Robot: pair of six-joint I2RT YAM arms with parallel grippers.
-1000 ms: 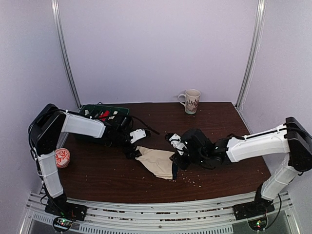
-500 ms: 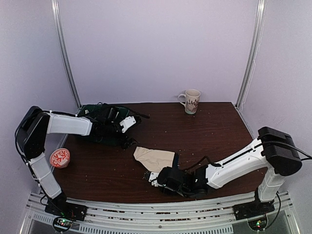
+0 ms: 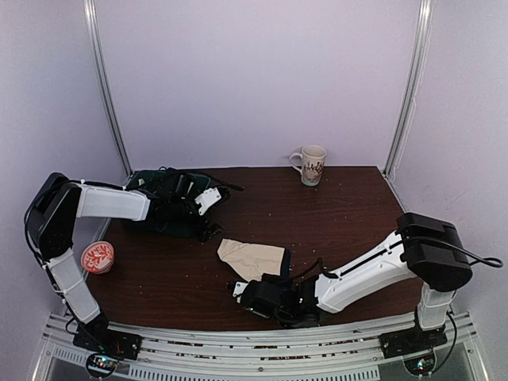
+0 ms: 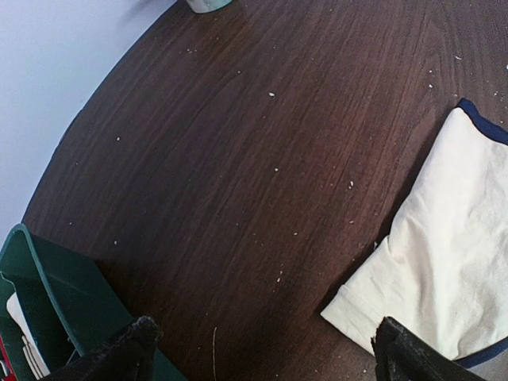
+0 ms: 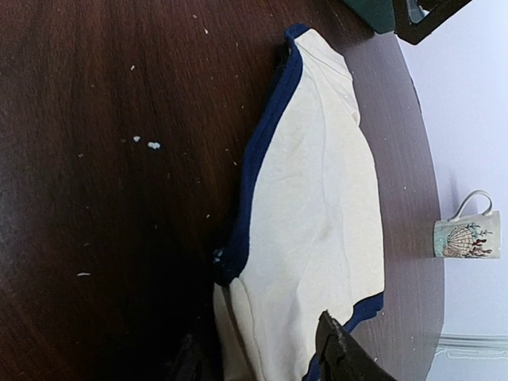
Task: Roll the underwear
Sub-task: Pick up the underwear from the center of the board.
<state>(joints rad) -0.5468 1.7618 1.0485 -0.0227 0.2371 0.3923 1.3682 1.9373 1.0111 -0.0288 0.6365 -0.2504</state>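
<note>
Left arm reaches out over green bin (image 3: 151, 184) at back left. Left claw (image 4: 270, 353) wide apart, holding nothing, above bare tabletop (image 4: 238, 159).

Right arm lies low along near edge, stretched leftward. Right claw (image 5: 266, 361) has tips apart, straddling near end of cream underwear (image 5: 317, 198), not clamped.

Underwear has navy trim, lies flat mid-tabletop, well apart from bin.

Right fingertips (image 5: 341, 353) at bottom of frame, second tip lost in shadow.

Mug (image 3: 311, 164) at back has shell print, no readable text. Round red-white tin (image 3: 99, 256): lid print illegible.
</note>
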